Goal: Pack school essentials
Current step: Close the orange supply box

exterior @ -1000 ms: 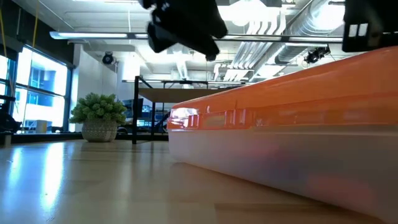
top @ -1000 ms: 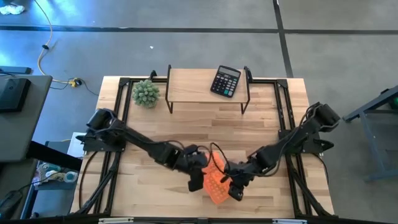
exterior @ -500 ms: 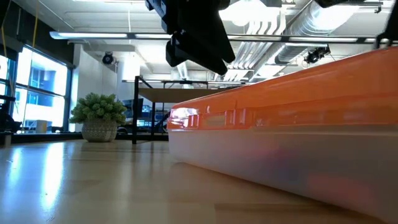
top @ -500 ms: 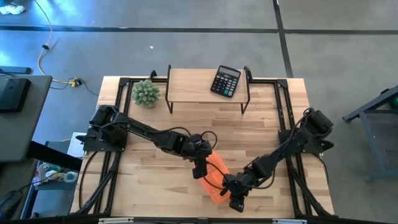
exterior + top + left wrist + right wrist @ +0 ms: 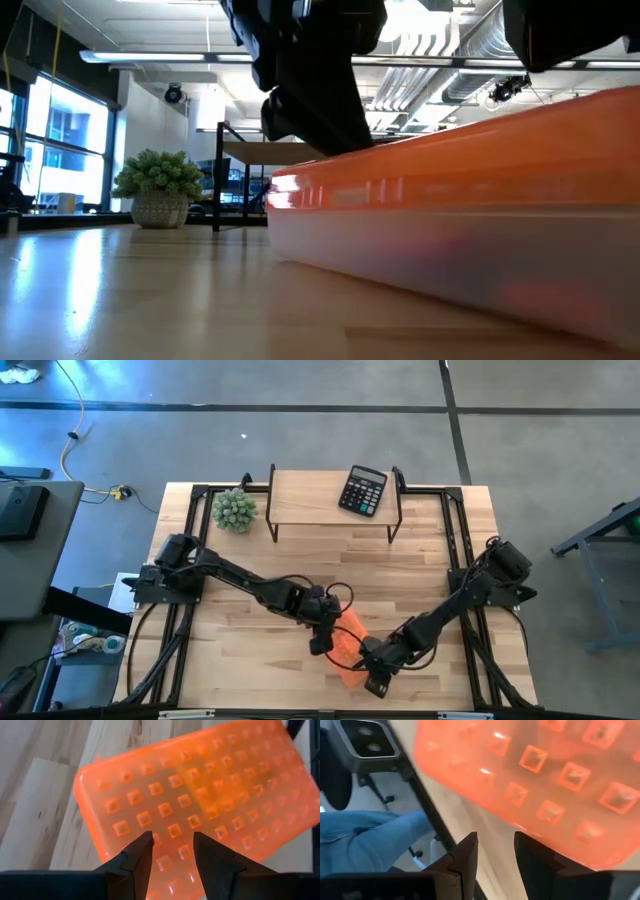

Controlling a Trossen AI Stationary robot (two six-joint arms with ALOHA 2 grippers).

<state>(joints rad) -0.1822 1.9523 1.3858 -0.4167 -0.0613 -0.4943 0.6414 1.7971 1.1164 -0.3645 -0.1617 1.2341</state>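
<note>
A flat box with an orange studded lid [image 5: 347, 647] and a clear lower part [image 5: 450, 270] lies on the table near its front edge. The school essentials do not show; only faint colours glimmer through the clear wall. My left gripper [image 5: 172, 855] is open and points steeply down over the far left part of the lid [image 5: 200, 795]. My right gripper [image 5: 495, 855] is open above the box's near end [image 5: 545, 780], by the table's front edge. In the low view it hangs clear above the lid [image 5: 570, 30]. My left gripper comes at the lid from above, slanting down, its fingertips [image 5: 142, 847] over the studded top. In the low view its dark bulk [image 5: 310, 90] reaches the lid's upper edge, but I cannot tell whether it touches.
A spiky green plant in a pot [image 5: 234, 510] stands at the far left. A black calculator [image 5: 363, 490] lies on a low wooden shelf [image 5: 310, 495] at the back. A person's blue trouser leg [image 5: 370, 835] shows beyond the front edge. Bare wood lies to the box's left.
My left gripper has come down toward the far part of the orange lid, shifting a little toward the table's far side. My right gripper has sunk and gone toward the table's near edge, ending over the box's near end. The box has stayed in place.
</note>
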